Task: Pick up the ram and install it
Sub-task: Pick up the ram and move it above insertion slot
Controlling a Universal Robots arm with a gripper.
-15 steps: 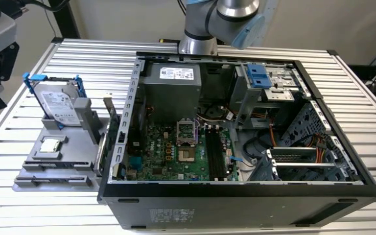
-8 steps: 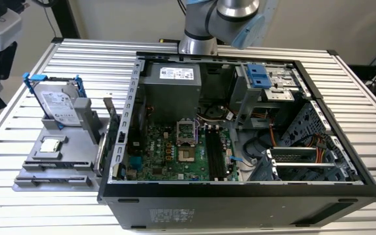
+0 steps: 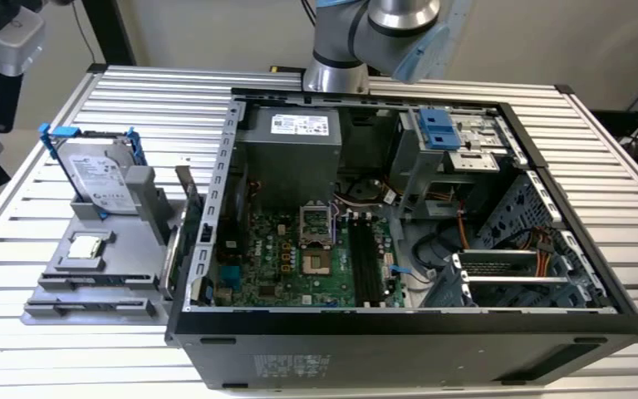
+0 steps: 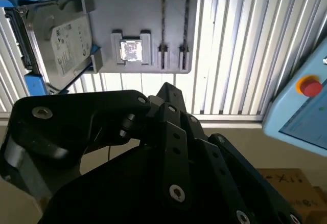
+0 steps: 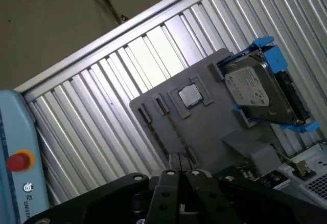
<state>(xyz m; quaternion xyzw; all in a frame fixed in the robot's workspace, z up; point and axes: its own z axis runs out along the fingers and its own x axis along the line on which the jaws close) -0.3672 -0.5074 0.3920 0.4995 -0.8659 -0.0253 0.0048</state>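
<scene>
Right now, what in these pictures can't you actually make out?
The ram: whether it stands in the gray tray's narrow slots; edge-on and too thin in the second wrist view.
The motherboard slots: filled or empty; too dark and small in the exterior view.
The arm: cut off above its lower joint by the exterior view's top edge.

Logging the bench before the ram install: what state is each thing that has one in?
Black computer tower case: lying on its side, side panel off, inside exposed.
Silver-labelled hard drive with blue clips: standing upright in the grey plastic holder.
Small square silver chip: lying flat in a holder recess.
Long black motherboard slots: cannot tell whether filled.
</scene>
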